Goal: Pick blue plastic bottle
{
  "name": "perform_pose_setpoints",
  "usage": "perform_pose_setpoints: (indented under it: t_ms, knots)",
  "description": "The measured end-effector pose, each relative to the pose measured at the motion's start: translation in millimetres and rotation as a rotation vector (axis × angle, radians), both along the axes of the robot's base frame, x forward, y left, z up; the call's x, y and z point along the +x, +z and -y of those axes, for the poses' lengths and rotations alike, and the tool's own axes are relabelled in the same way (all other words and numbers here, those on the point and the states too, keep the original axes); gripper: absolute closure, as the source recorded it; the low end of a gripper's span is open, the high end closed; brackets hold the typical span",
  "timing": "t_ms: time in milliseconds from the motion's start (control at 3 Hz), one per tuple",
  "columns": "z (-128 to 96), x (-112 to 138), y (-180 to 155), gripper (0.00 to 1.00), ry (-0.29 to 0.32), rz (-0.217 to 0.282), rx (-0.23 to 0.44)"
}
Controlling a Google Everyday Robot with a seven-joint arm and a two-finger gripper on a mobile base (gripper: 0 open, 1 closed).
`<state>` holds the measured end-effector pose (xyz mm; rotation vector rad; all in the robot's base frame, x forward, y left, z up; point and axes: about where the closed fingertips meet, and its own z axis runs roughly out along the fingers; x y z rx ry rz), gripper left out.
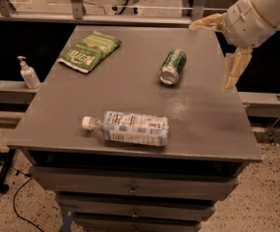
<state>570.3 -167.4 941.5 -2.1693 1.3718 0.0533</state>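
The robot's two-finger hand [210, 57] hangs over the far right corner of the flat grey tabletop [130, 88], at the end of a white, rounded arm [256, 11] that comes in from the upper right. The hand is released: its two pale fingers [234, 71] are spread wide, one reaching left above the back edge and the other pointing down along the right edge, and nothing lies between them. The blue plastic bottle [133, 128], clear with a white screw cap and a pale blue-and-white printed label, lies on its side near the front edge of the tabletop, a little left of centre, cap pointing left, well apart from the hand. A green metal can [173, 66] lies on its side further back, right of centre, its silver end facing the front; it sits between the bottle and the hand but touches neither. A flat green snack bag [90, 51] with white lettering rests at the back left corner, apart from both. Off the tabletop to the left, a small white pump dispenser [28, 73] stands upright on a lower ledge. Under the tabletop, grey drawers [130, 190] with small knobs face the front.
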Motion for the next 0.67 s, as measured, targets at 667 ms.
perform_pose_setpoints:
  t_ms: [667]
  knots:
    - [-16.1, 36.8, -8.6, 0.00, 0.165, 0.090, -0.042]
